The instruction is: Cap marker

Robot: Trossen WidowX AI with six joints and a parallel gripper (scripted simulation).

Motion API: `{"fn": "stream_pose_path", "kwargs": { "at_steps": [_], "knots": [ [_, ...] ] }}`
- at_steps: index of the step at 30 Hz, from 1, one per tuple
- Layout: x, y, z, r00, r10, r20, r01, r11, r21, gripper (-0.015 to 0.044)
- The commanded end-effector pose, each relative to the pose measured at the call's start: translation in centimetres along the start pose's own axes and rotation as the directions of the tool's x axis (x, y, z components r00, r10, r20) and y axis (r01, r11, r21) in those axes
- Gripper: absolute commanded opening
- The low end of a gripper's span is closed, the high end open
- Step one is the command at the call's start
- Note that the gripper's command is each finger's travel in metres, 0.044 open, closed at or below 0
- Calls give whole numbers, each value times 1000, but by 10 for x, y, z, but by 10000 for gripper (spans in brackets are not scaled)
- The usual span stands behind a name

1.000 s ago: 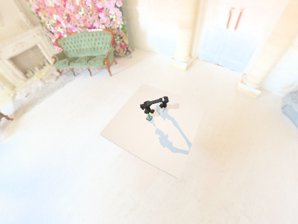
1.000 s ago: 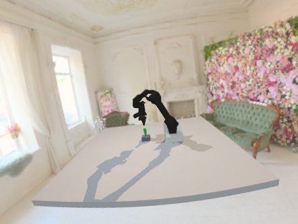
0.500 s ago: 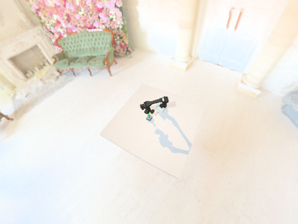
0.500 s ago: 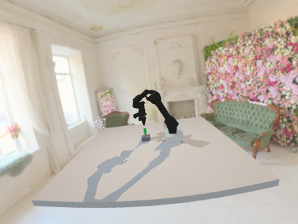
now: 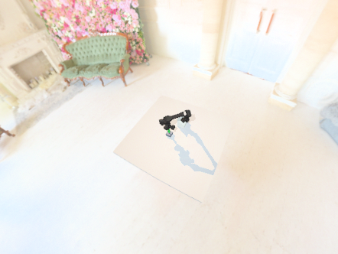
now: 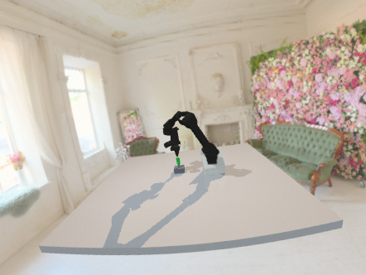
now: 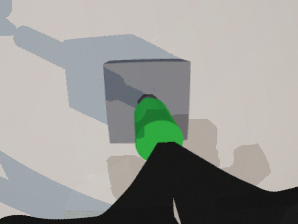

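Exterior: green cap (image 6: 178, 161) (image 7: 159, 129) upright over the grey block (image 6: 179, 169) (image 7: 145, 75), inward from the surface's (image 6: 199, 211) far edge; claw (image 6: 178, 155) (image 7: 165, 149) directly above. Wrist adds: claw clenched on nothing, fingertips together (dark ring visible below cap, hidden in exterior).

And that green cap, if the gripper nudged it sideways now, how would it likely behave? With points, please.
The green cap (image 5: 169, 131) (image 6: 178, 161) (image 7: 159, 132) would probably resist toppling, since it sits over the marker standing in the gray holder block (image 5: 169, 135) (image 6: 179, 169) (image 7: 150, 77). Its smooth round side might let the fingertips slide off. It looks stiff, keeping a clean cylindrical outline.
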State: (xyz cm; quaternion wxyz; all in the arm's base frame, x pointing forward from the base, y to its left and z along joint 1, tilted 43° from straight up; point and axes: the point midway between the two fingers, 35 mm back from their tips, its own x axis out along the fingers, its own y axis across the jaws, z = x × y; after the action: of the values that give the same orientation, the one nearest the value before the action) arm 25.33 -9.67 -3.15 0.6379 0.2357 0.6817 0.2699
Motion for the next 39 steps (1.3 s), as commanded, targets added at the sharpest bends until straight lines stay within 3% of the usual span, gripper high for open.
{"fn": "stream_pose_path", "kwargs": {
  "at_steps": [1, 19, 26, 32, 39],
  "knots": [
    [9, 2, -1, 1000, 6, -4, -6, 1000, 5, 0],
    [12, -1, 1, 1000, -4, 5, 4, 1000, 0, 0],
    [-67, -2, 2, 1000, -5, 3, 5, 1000, 1, 0],
    [-75, -2, 1, 1000, -4, 3, 4, 1000, 1, 0],
    [-75, -2, 1, 1000, -4, 3, 4, 1000, 1, 184]
  ]
}}
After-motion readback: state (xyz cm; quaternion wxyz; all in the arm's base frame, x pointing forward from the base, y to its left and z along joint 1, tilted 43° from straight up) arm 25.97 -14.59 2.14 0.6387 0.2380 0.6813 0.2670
